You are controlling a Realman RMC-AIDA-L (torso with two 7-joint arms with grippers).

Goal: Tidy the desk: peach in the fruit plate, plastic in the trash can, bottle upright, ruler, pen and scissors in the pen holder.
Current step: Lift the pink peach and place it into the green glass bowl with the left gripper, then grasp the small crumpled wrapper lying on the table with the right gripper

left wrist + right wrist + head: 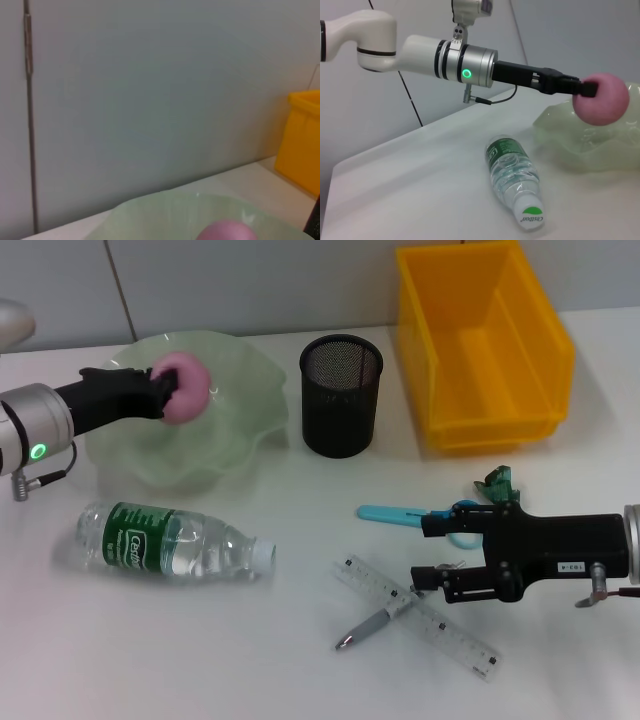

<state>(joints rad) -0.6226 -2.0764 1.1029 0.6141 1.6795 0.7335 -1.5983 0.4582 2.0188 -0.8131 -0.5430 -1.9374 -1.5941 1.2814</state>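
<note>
My left gripper (pixel 163 390) is shut on the pink peach (pixel 188 388), holding it just above the pale green fruit plate (pixel 235 445); the right wrist view shows the same left gripper (pixel 586 89), peach (pixel 602 98) and plate (pixel 590 147). The bottle (pixel 165 542) lies on its side in front of the plate. My right gripper (pixel 421 551) is open, low over the desk, between the blue scissors (pixel 388 513) and the clear ruler (pixel 425 618). A grey pen (pixel 372 626) lies crossed with the ruler. A green plastic scrap (pixel 500 483) lies behind the right gripper.
The black mesh pen holder (pixel 341 395) stands right of the plate. A yellow bin (pixel 480 345) sits at the back right. A wall runs close behind the desk.
</note>
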